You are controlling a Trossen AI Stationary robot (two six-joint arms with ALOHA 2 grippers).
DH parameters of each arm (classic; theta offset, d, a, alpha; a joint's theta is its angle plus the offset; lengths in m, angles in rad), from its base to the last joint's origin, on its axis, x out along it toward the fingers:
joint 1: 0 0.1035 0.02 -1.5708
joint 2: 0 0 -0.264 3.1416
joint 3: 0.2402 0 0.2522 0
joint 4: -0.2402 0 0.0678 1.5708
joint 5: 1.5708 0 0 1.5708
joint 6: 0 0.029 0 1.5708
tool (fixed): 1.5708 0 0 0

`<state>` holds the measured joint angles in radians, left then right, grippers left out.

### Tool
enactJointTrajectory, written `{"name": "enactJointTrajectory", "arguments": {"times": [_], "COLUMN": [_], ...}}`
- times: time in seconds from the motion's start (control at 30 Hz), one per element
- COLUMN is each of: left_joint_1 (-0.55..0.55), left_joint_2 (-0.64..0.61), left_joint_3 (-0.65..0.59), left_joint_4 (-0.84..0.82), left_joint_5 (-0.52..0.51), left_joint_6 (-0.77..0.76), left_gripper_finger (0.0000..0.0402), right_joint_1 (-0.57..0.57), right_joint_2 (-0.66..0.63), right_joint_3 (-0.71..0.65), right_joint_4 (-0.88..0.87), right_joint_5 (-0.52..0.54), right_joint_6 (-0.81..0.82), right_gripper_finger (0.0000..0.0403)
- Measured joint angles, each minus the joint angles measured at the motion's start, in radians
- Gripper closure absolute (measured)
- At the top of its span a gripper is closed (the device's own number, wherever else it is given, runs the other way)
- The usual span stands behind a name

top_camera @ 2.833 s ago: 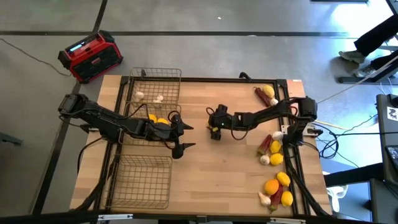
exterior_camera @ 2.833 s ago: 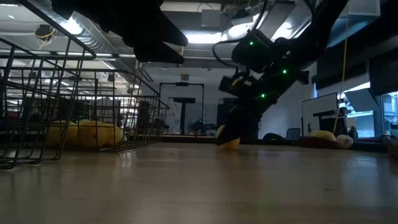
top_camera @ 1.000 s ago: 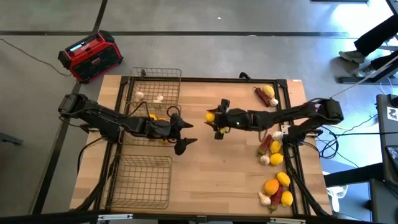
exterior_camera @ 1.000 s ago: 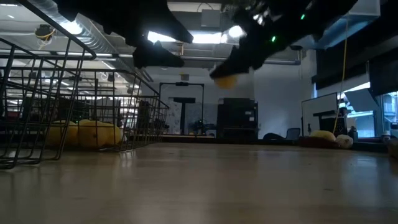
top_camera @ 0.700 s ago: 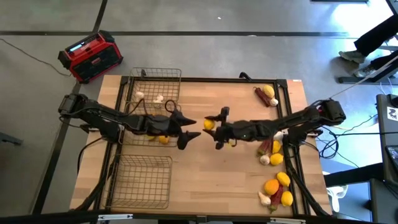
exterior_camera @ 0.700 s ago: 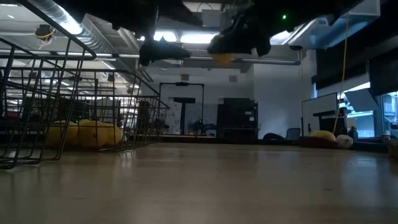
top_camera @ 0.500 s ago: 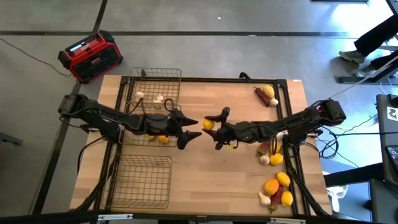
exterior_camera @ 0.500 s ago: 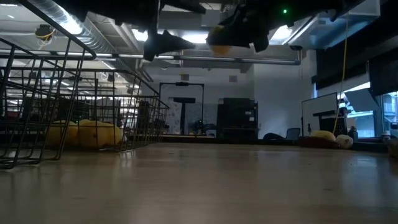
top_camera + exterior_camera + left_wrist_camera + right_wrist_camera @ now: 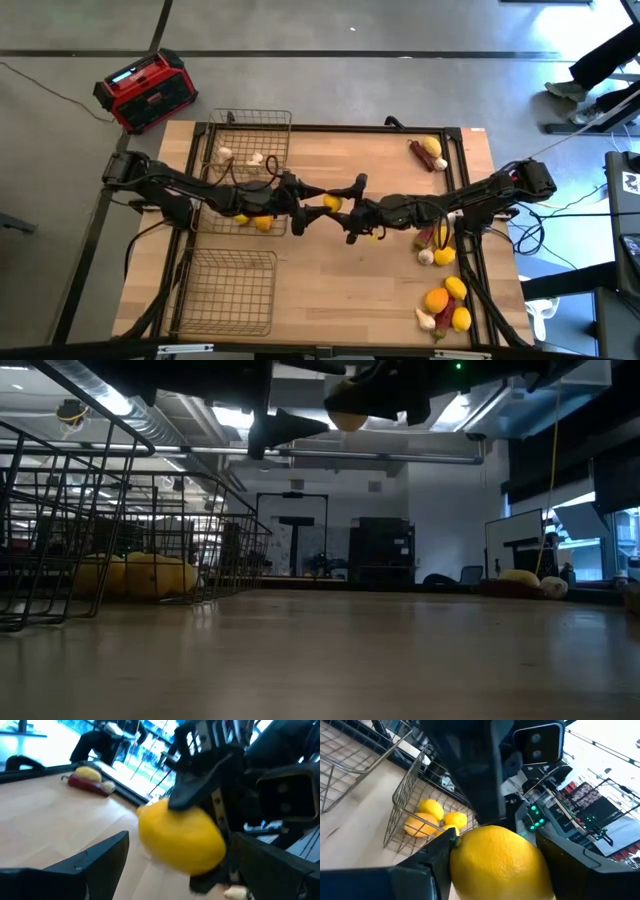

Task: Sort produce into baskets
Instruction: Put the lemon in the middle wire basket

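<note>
Lemon (image 9: pixel 332 203) sits mid-frame in the high view, held in the air over the wooden table (image 9: pixel 340 290) by the right gripper (image 9: pixel 340 200), fingers clamped on it. Right wrist view: the lemon (image 9: pixel 497 857) fills the lower centre between the dark fingers (image 9: pixel 427 865). Left wrist view: same lemon (image 9: pixel 182 837) at centre, pinched by the other arm's claw.

Left gripper (image 9: pixel 305 203) is just left of the lemon in the high view, jaws spread wide, one finger on either side of the fruit's near end; can't tell if they touch it. Low view: both grippers at the top edge, lemon (image 9: pixel 348 420) near top centre, well above the tabletop.

Baskets: three wire ones down the left side of the high view. Upper basket (image 9: pixel 252 125) holds whitish garlic bulbs (image 9: pixel 240 156). Middle basket (image 9: pixel 205 215), mostly under the left arm, has lemons (image 9: pixel 262 223) inside; also seen at left in the low view (image 9: pixel 150 573) and in the right wrist view (image 9: pixel 432 817). Lower-left basket (image 9: pixel 228 292) has nothing visible in it.

Rest of produce is on the right side of the table: lemon + red chili (image 9: pixel 424 152) at upper right, a chili/garlic/lemon bunch (image 9: pixel 437 243) mid right, oranges + lemons pile (image 9: pixel 445 302) at lower right.

Red-and-black box (image 9: pixel 145 92) on the floor, upper left, off the table. A person's legs (image 9: pixel 600 70) at the upper right edge.
</note>
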<state>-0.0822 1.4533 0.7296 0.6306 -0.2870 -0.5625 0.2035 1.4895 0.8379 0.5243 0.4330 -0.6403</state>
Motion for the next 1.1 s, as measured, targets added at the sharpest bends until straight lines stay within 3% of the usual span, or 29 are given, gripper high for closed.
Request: {"name": "enactJointTrajectory", "arguments": {"times": [0.27,0.5,0.8,1.1], "left_joint_1": [-0.001,0.011,0.013,0.012], "left_joint_2": [0.056,0.079,0.079,0.079], "left_joint_3": [0.004,0.004,0.004,0.004], "left_joint_4": [0.058,0.11,0.108,0.107], "left_joint_5": [0.038,0.105,0.128,0.129], "left_joint_6": [-0.025,-0.043,-0.06,-0.031], "left_gripper_finger": [0.0054,0.0056,0.0137,0.014], "right_joint_1": [-0.001,-0.001,-0.001,0.007], "right_joint_2": [0.001,0.001,0.001,0.001], "right_joint_3": [0.0,0.0,0.0,0.0], "right_joint_4": [0.004,0.012,0.007,0.017], "right_joint_5": [-0.087,-0.094,-0.124,-0.118], "right_joint_6": [0.003,0.004,0.001,0.064], "right_gripper_finger": [0.0167,0.0167,0.0166,0.0122]}}
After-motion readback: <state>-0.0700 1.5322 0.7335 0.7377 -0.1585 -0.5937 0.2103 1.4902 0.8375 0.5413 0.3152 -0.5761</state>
